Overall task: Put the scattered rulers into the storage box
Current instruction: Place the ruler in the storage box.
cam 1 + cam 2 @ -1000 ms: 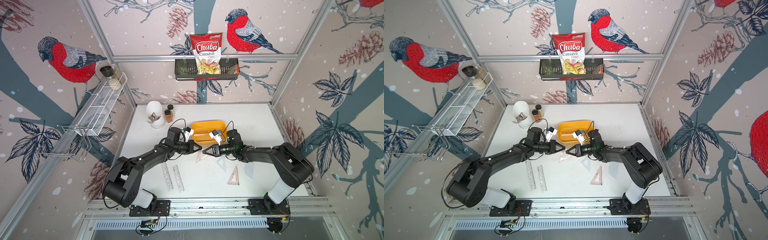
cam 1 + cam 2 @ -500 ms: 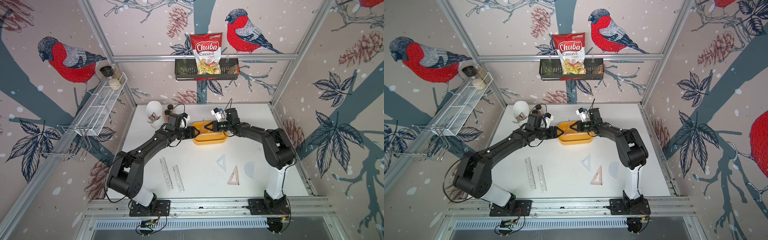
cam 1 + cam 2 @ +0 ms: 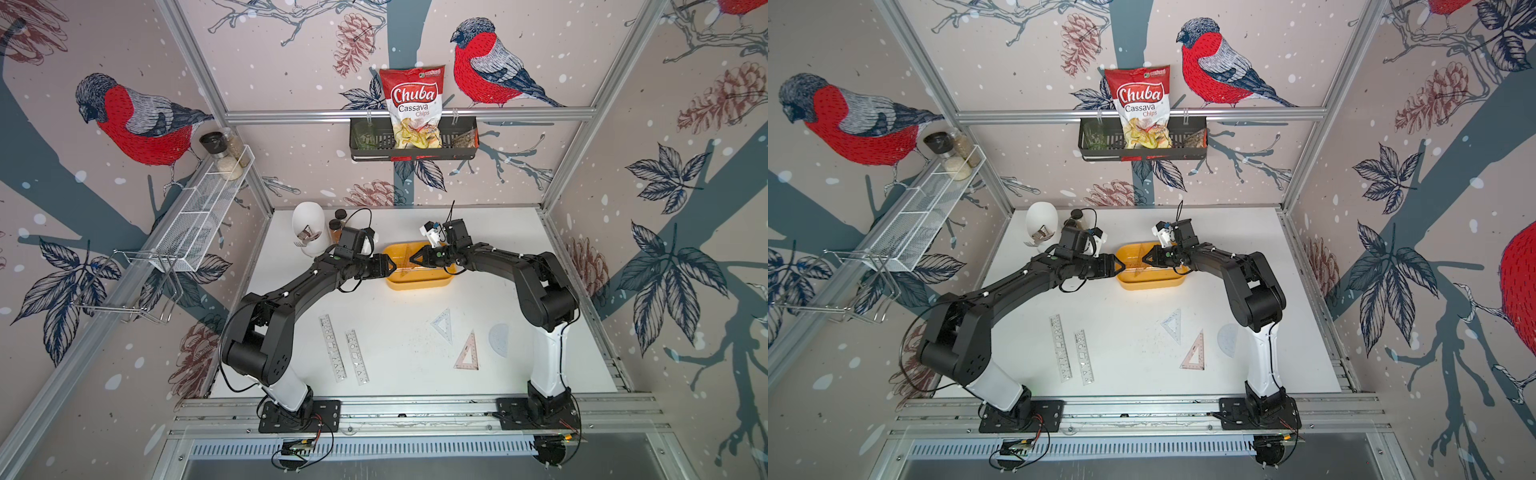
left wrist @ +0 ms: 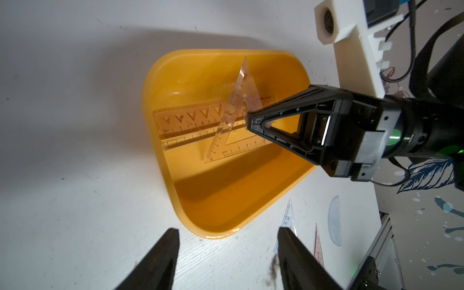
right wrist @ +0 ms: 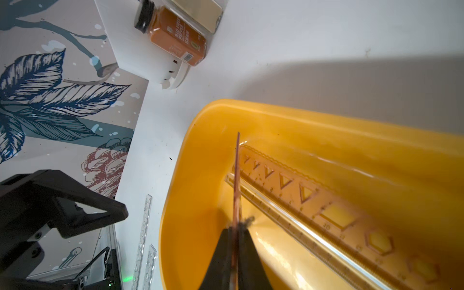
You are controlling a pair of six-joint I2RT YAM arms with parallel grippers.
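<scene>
Step in hand: depositing one piece into the storage box (image 3: 417, 282), which sits directly beneath the right gripper (image 3: 412, 261) and just ahead of the left gripper's (image 3: 390, 266) tips.

Right gripper: jaws pressed together on one edge of a clear set square (image 4: 233, 103), held on edge and tilted, its lower side down inside the box, on or just above a pink stencil ruler (image 4: 190, 123) lying flat on the floor.

Left gripper: jaws apart, holding nothing, above the box's left rim and facing the right gripper across it.

Outstanding, well back from both grippers toward the arm bases: two long rulers (image 3: 332, 347) (image 3: 357, 357), a blue set square (image 3: 442, 324), a pink set square (image 3: 467, 353) and a protractor (image 3: 498, 338).

Next move, as judged: part the right jaws so the set square drops flat, lift clear without dragging it out, then collect a piece from the table.
</scene>
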